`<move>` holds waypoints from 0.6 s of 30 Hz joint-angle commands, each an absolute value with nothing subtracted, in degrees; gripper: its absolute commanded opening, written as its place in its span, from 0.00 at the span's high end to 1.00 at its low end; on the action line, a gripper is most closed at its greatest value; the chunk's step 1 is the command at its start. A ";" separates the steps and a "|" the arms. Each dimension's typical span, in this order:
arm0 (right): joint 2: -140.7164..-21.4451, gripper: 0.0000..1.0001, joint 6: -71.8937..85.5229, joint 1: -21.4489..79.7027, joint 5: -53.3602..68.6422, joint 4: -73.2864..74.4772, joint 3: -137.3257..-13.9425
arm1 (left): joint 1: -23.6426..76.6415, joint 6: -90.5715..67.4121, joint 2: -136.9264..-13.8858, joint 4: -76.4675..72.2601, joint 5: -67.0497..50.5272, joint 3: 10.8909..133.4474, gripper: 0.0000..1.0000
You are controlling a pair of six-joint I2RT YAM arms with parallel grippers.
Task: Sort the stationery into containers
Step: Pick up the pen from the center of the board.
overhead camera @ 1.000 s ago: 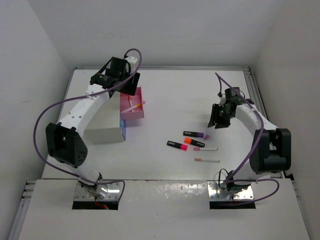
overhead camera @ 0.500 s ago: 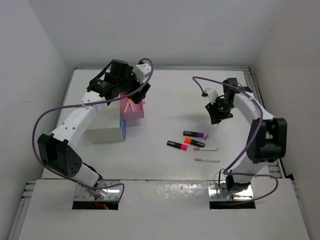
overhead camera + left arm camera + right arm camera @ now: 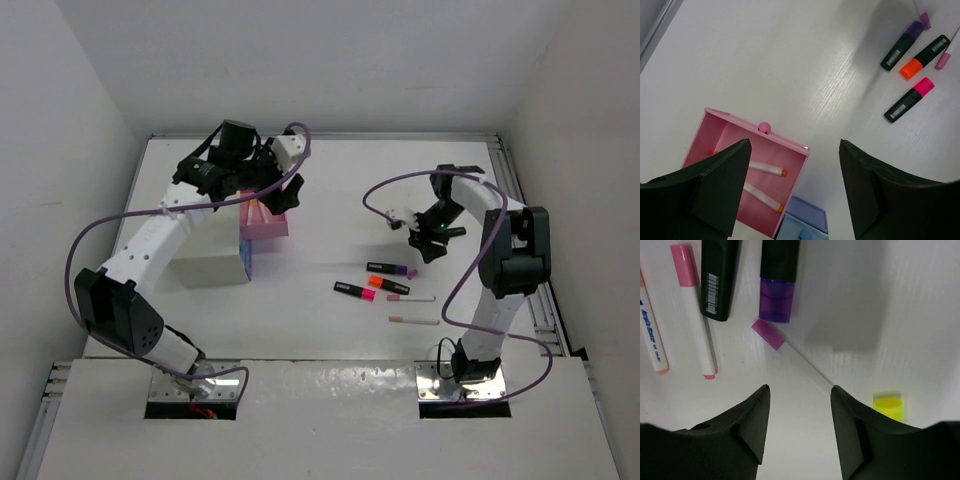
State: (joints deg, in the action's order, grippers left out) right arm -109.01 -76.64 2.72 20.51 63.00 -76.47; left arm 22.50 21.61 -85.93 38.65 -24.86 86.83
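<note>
My left gripper (image 3: 795,142) is open and holds nothing. It hangs over the front edge of the open pink drawer (image 3: 790,172), which contains two white pens (image 3: 766,167) with orange tips. My right gripper (image 3: 800,388) is also open, above a thin white pen with a magenta cap (image 3: 769,334). A yellow-capped highlighter (image 3: 888,407) peeks out beside its right finger. Purple (image 3: 392,268), orange (image 3: 388,285) and pink (image 3: 353,291) highlighters lie mid-table, with two more pens (image 3: 414,320) just in front of them. In the top view, the left gripper (image 3: 283,200) is by the pink drawer (image 3: 265,226) and the right gripper (image 3: 422,243) is behind the purple highlighter.
The white cabinet (image 3: 210,250) stands at the left, with a light blue drawer (image 3: 802,222) slightly open below the pink one. White walls close the table at the back and sides. Purple cables loop from both arms.
The left gripper has opened wider and shifted right over the pink drawer's front. The right arm has turned, and its gripper has opened further.
</note>
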 commanded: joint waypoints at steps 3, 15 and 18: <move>-110.56 0.51 -86.39 4.04 18.99 61.62 -74.53 | 21.45 21.80 -83.23 39.02 -26.98 87.01 0.23; -113.12 0.57 -95.00 4.66 13.01 50.20 -66.10 | 20.57 21.71 -83.41 39.37 -26.98 86.31 0.23; -112.06 0.67 -97.98 4.57 12.22 47.56 -61.55 | 20.39 21.88 -83.41 39.72 -26.98 86.13 0.23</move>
